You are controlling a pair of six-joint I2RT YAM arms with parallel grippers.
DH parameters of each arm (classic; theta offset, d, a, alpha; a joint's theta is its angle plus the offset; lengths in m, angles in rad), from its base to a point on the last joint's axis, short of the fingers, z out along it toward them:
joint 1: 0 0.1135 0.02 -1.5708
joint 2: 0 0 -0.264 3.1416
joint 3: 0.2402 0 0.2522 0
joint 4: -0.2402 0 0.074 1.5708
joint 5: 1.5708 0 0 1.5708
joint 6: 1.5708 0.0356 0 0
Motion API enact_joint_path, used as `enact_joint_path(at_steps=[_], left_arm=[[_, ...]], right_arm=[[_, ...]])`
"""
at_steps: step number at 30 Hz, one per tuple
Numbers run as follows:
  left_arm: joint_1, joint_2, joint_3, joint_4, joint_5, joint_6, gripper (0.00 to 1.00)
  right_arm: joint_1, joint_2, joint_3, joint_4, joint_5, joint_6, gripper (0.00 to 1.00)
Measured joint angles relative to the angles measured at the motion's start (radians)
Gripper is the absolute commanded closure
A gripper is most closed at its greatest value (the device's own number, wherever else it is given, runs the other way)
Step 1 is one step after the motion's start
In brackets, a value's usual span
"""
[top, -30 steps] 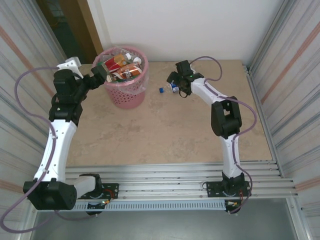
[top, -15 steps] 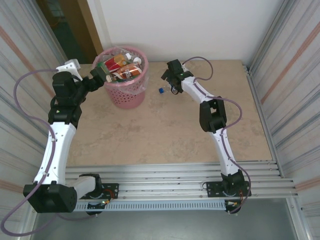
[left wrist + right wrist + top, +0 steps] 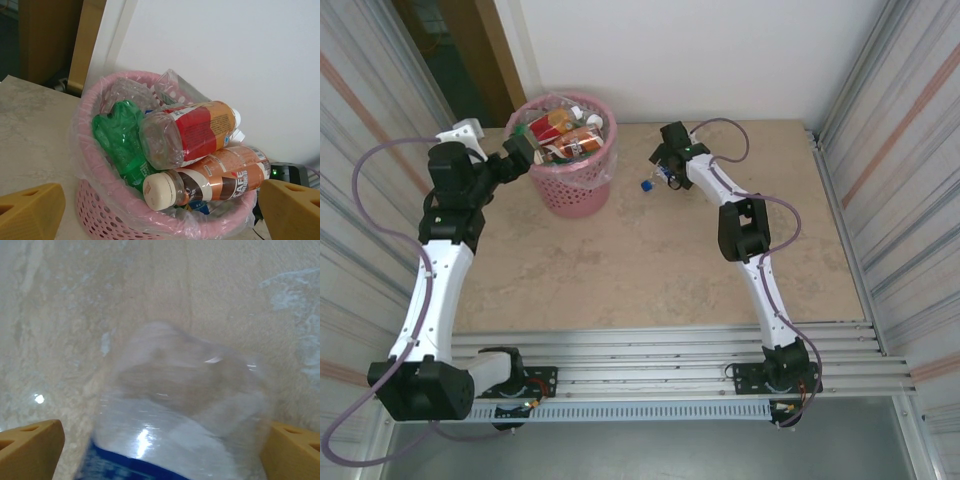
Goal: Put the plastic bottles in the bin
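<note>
1. Top view: your left gripper [image 3: 520,150] hangs just beside the left rim of the pink bin [image 3: 570,195]. Your right gripper [image 3: 663,172] is at a clear bottle [image 3: 648,183] on the table [image 3: 620,260], right of the bin.
2. Left wrist: jaws spread wide, holding nothing, facing the bin heaped with bottles [image 3: 200,130].
3. Right wrist: fingers [image 3: 30,445] stand wide apart, unclamped, either side of the blurred clear bottle.

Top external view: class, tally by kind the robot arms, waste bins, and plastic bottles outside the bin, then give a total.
White-and-black robot arms: 2 (left arm, right arm)
Round pink plastic lattice bin: 1
Clear crushed plastic bottle with a blue cap, outside the bin: 1
Total: 4
</note>
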Motion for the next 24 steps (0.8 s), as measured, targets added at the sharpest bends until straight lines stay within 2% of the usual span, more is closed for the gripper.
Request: enact_joint_path(at_steps=[5,8,11,18,24], left_arm=[[0.0,0.011,0.0,-0.015,-0.007,0.0,0.01],[0.0,0.011,0.001,-0.037,-0.015,0.0,0.01],[0.0,0.011,0.001,-0.06,-0.022,0.0,0.01],[-0.001,0.01,0.001,-0.082,-0.019,-0.016,0.01],[-0.024,0.008,0.01,-0.087,0.015,-0.019,0.01]], right_arm=[[-0.011,0.002,0.001,-0.016,-0.02,-0.037,0.27],[-0.02,0.002,-0.002,-0.023,-0.036,-0.065,0.4],[-0.034,-0.014,-0.045,0.021,-0.07,-0.084,0.47],[-0.064,-0.153,-0.323,0.208,-0.167,-0.152,0.53],[-0.078,-0.35,-0.665,0.359,-0.253,-0.255,0.56]])
